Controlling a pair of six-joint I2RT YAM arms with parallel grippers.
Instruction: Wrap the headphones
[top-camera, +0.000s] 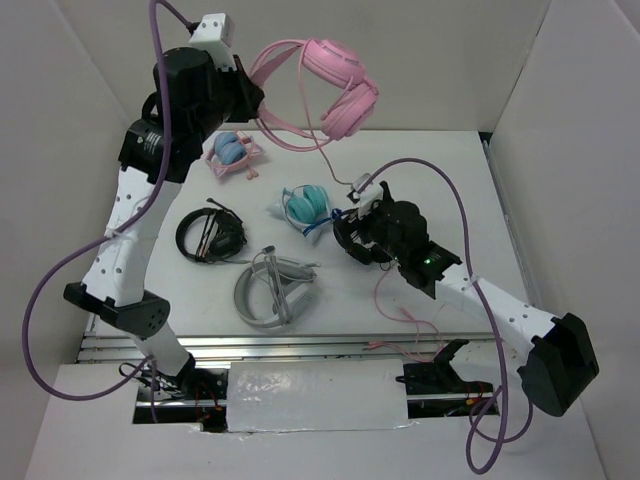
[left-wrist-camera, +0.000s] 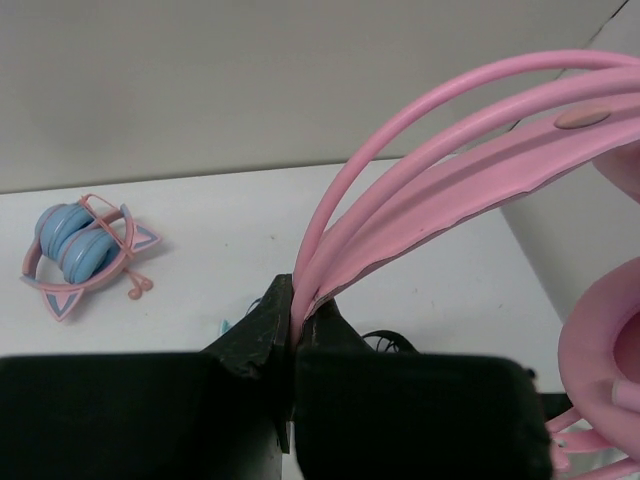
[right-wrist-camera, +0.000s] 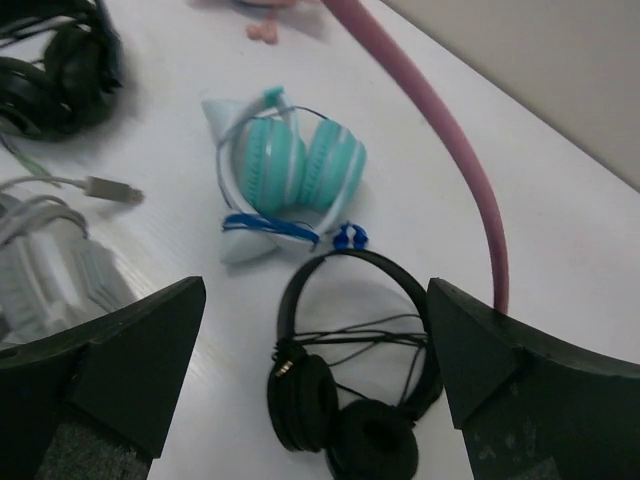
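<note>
Left wrist shows the headphones (left-wrist-camera: 450, 170) clamped by headband between left fingers (left-wrist-camera: 255, 335).

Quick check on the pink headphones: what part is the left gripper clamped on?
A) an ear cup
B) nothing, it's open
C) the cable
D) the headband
D: in the left wrist view the left gripper is shut on the headband of the headphones, and the cup hangs free to one side.
</note>
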